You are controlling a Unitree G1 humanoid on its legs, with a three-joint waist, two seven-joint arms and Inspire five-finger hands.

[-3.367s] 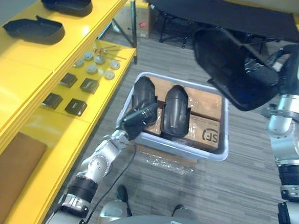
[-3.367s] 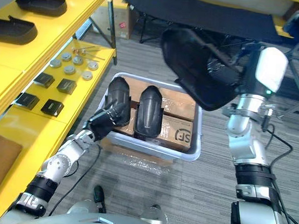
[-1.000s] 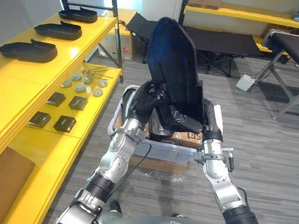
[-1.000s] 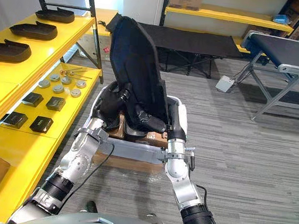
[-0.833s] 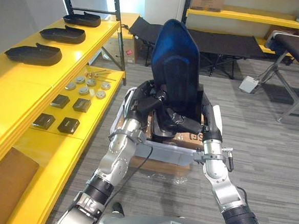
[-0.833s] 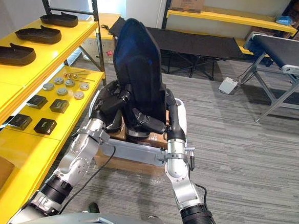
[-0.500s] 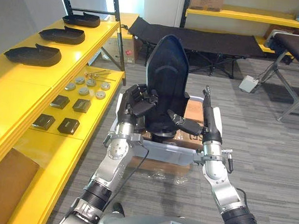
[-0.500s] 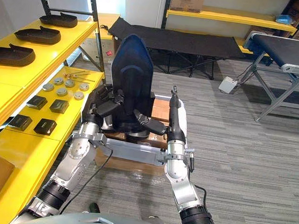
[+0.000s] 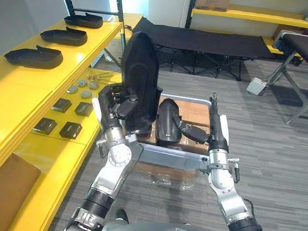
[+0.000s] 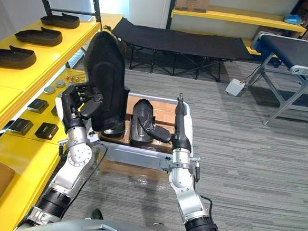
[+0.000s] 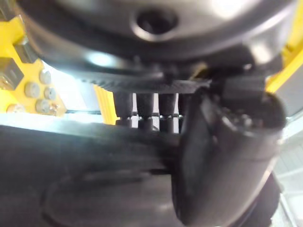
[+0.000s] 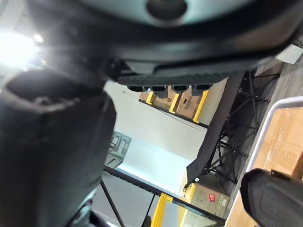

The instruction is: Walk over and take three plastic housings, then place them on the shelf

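Left hand (image 9: 116,103) is clenched on the lower edge of the housing (image 9: 141,67) and holds it upright over the left end of the bin (image 9: 168,156).

Risk: held one-handed and low, the tall housing may pivot or clip the shelf (image 9: 18,87).

Left forearm is raised, palm inward. Right hand (image 9: 214,125) is released, with its fingers pointing forward over the bin's right edge.

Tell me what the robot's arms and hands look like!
The left arm and right arm are shiny silver-grey with round joints and black rings. The left hand and right hand are dark, nearly black, with slim fingers and a thumb.
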